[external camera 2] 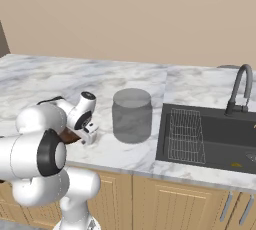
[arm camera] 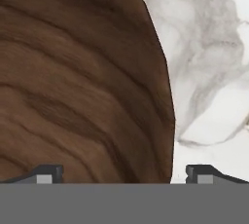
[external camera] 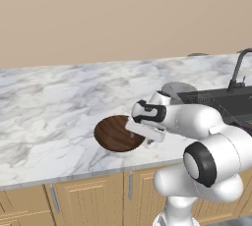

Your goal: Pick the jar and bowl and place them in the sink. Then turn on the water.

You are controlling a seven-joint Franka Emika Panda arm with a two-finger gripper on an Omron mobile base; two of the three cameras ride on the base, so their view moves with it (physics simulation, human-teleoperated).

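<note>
The dark brown wooden bowl [external camera: 114,133] with grain stripes sits upright on the marble counter near its front edge. The translucent grey jar [external camera 2: 132,115], lid on, stands upright between the bowl and the sink [external camera 2: 210,139]. The sink is a black basin with a wire rack and gooseneck faucet [external camera 2: 240,90].

jar [external camera 2: 132,115] between bowl [external camera: 117,134] and sink [external camera 2: 215,136]

Bowl [external camera 2: 69,136] mostly behind the arm — jar [external camera: 178,91] fully in view — faucet [external camera: 239,70] cropped by the edge
</note>
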